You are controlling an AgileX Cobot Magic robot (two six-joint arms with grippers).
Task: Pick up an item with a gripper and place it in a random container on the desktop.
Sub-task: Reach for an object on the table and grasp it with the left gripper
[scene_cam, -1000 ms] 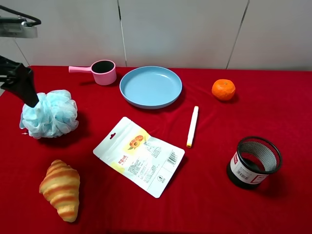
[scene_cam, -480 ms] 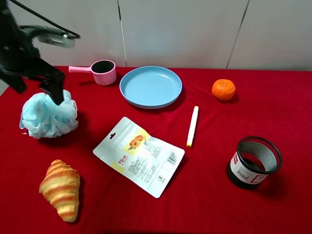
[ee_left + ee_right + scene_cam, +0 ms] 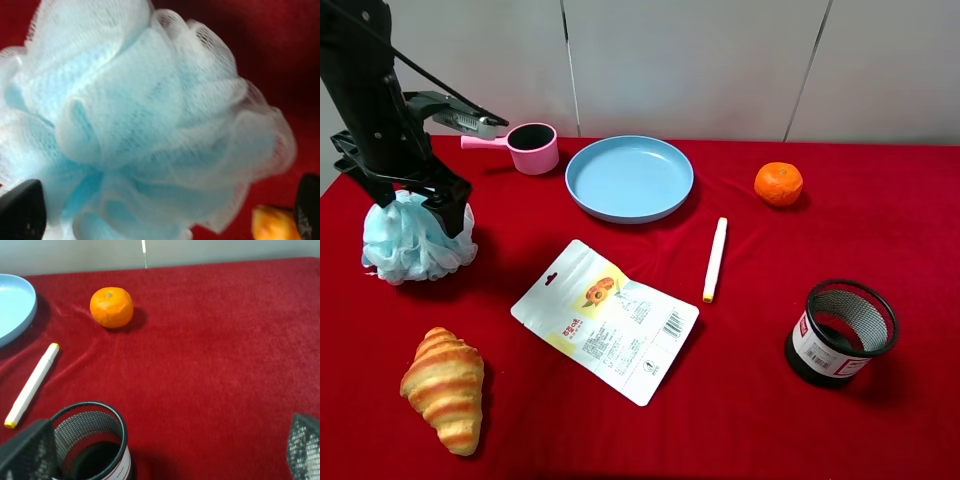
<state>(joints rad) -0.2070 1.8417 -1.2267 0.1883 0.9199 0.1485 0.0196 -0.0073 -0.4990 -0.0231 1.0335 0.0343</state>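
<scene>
At the left edge of the red surface (image 3: 770,400), the left gripper (image 3: 415,205) is lowered straight down onto the light-blue bath pouf (image 3: 415,240), which rests on the cloth, well apart from the blue plate (image 3: 629,180) at the back. Its jaws are spread wide, one dark finger on each side of the ruffled netting. In the left wrist view the pouf bulges between the two tips, and nothing looks pinched yet. The straddling pose makes sense for so soft a thing. A wide opening lets the fingers sink past the loose outer ruffles, so closing should gather the denser middle, not a stray fold. The vertical approach also keeps the arm clear of the croissant (image 3: 445,388) just in front.

The step in hand appears to be the grasp itself, with lifting and carrying not yet done. A route from here to the plate would pass near the pink cup (image 3: 532,148), so the pouf would need height.

The right gripper (image 3: 165,452) is empty with its jaws apart, held high and tilted in front of the black mesh cup (image 3: 90,445), away from the left arm's work.
</scene>
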